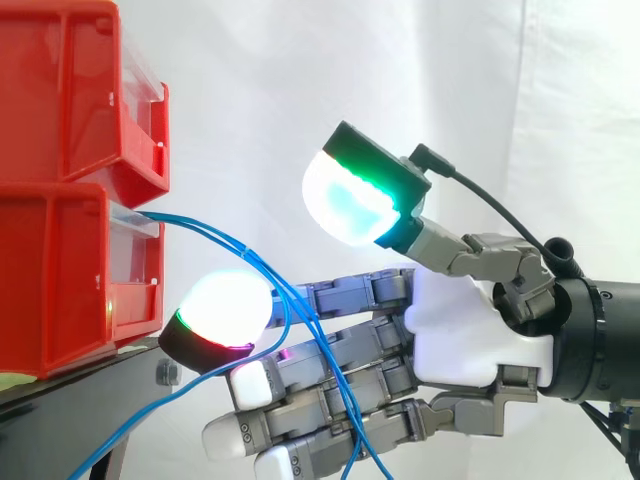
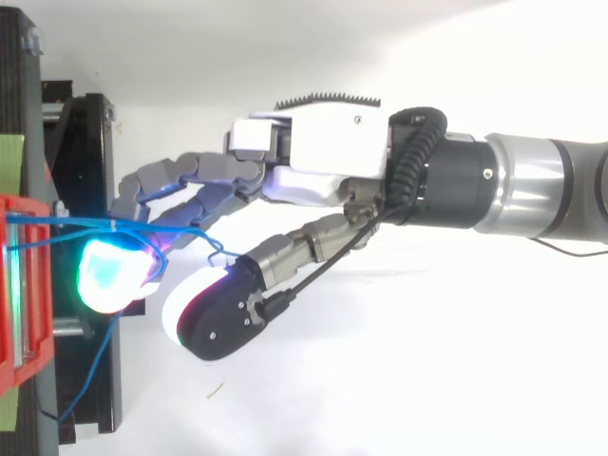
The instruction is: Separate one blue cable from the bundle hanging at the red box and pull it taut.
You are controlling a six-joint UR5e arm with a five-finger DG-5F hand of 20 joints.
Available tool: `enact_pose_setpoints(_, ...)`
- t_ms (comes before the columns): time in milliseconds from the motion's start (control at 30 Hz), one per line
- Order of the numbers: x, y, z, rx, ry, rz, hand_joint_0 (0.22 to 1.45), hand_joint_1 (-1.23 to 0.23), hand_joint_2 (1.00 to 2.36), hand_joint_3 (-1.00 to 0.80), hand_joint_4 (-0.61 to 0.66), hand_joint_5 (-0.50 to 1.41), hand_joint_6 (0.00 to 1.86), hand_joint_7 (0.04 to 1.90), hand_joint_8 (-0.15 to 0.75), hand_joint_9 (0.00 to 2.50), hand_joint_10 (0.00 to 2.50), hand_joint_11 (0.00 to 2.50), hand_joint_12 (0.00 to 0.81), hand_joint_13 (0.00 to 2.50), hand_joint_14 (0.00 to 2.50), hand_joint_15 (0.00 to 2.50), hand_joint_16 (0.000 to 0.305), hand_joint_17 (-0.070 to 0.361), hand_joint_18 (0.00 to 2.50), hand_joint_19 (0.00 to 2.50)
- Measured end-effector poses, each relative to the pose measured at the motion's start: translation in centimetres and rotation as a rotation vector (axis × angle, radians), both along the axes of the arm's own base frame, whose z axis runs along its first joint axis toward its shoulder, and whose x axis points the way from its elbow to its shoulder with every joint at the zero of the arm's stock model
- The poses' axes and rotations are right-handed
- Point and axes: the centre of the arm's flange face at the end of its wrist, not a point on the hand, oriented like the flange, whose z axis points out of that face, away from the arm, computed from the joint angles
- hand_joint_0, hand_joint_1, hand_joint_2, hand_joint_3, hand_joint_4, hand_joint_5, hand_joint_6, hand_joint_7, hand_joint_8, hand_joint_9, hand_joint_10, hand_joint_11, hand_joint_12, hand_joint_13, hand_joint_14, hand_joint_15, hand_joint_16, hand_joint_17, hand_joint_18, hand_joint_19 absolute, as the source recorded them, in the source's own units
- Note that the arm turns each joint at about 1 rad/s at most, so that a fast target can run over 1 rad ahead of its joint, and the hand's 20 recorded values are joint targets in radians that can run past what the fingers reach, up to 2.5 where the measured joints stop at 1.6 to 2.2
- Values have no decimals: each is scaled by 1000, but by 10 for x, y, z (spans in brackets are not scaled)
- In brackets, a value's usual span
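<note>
Little done: threads open fingers (image 1: 345, 295) among slack blue cables (image 1: 205, 230) beside red box (image 1: 70, 280), frame left; yet to isolate one, pull taut.

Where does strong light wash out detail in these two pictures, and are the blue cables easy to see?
Side view: on the robot hand the glowing fingertips burn out to white in their middles; the blue cables stand clear against the white curtain. Top view: the upper right corner is washed out, and green glow spills onto the red bin.

Glossy red plastic bins (image 1: 70, 190)
</note>
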Motion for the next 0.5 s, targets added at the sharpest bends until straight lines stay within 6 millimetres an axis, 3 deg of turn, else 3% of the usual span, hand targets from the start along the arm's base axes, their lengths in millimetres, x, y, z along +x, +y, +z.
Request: enact_pose_setpoints(500,-6,-24,-6,-26,22,-34,565,-634,1000,-500,281,-220,503,960,368,523,12,612,433,471,8,246,58,131,647,268)
